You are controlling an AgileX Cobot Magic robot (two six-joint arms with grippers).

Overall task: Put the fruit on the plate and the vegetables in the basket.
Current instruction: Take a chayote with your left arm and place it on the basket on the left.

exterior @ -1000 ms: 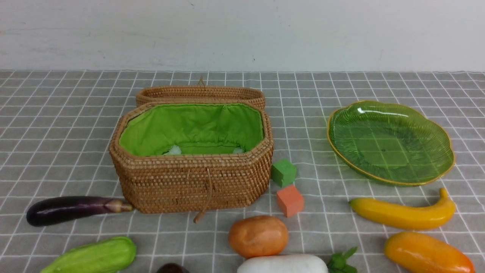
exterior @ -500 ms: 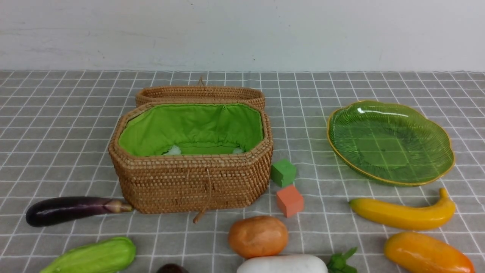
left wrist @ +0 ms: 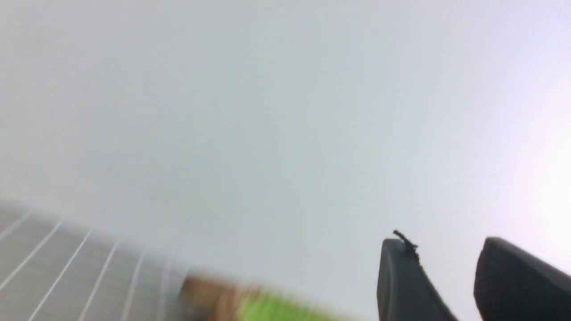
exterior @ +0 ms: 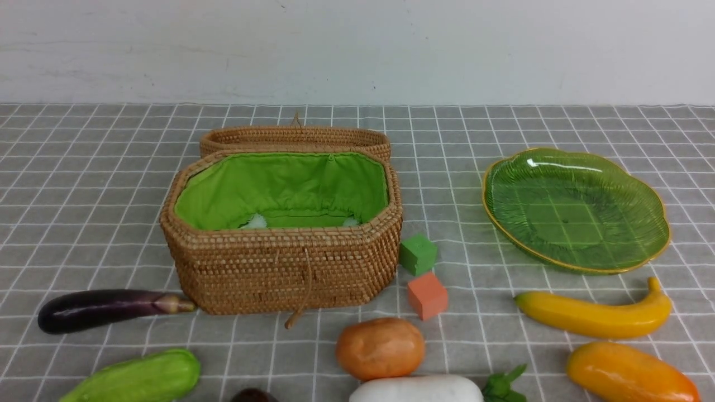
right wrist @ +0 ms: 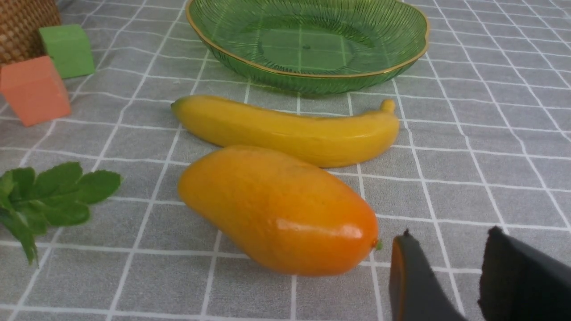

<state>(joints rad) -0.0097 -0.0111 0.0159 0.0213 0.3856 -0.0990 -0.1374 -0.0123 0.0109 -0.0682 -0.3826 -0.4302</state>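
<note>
Nothing has moved since the earlier frames; all objects lie at the same places. The long yellow banana [exterior: 592,315] lies just in front of the wide translucent green glass plate with thin gold rim [exterior: 558,267], near it but apart. The glossy orange-yellow mango-like fruit [exterior: 631,374] lies just in front of the banana. The small dark-purple mangosteen [exterior: 254,395] is cut by the lower edge of the front view, well apart from the plate.

The brown woven rattan basket with green cloth lining [exterior: 285,273] stands open, left of the plate. The long dark-purple eggplant [exterior: 106,309] lies with its stem end just beside the basket's front left corner, and the green ridged gourd [exterior: 137,379] lies in front of the eggplant. The orange-brown potato [exterior: 380,347] and the white radish with green leaves [exterior: 416,389] lie in front of the basket. Between basket and plate stand 2 small cubes, the green cube [exterior: 418,254] and the orange cube [exterior: 427,295].

The left gripper [left wrist: 446,249] has its 2 dark fingers spread, with a free gap. The right gripper [right wrist: 450,240] is also spread, near the mango-like fruit, not touching it.
</note>
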